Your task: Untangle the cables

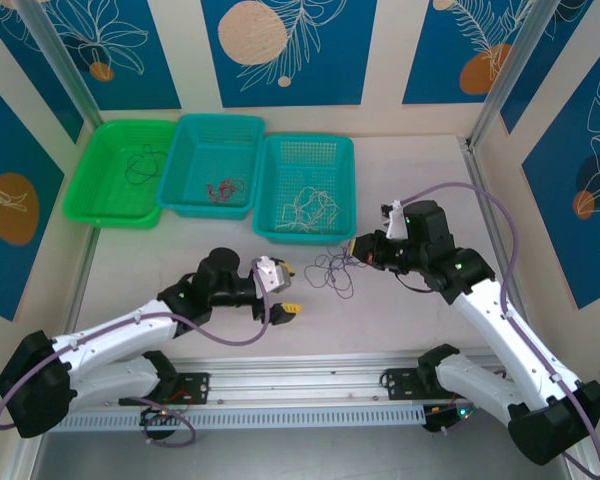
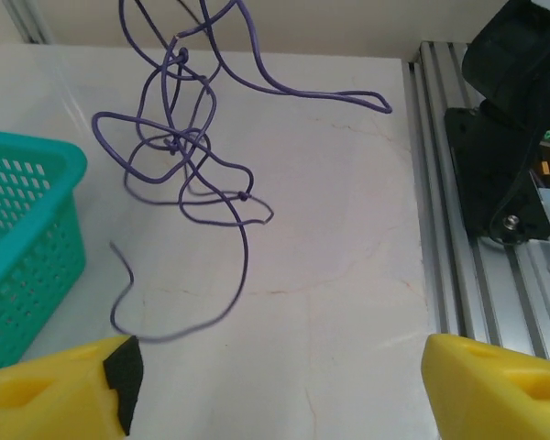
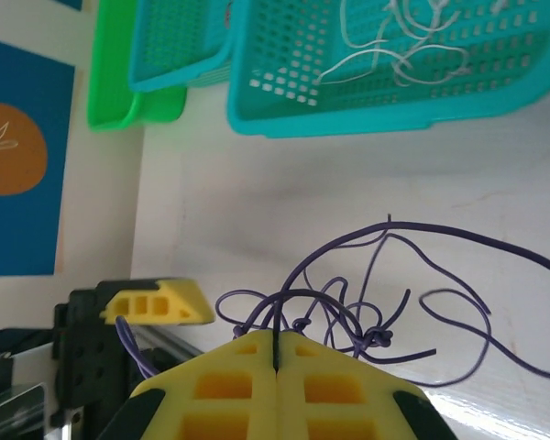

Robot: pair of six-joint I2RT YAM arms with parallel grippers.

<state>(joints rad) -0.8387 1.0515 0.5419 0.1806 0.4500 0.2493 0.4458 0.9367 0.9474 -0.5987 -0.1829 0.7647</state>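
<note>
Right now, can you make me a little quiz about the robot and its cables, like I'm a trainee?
1. True or false: the right end effector is shut on the purple cable.
2. Where does the white cable lie? A: in the green basket. B: in the teal basket on the right. C: on the bare table.
3. Fill the gap: the left end effector is ____ (open or shut).
Key: 1 true; 2 B; 3 open.
</note>
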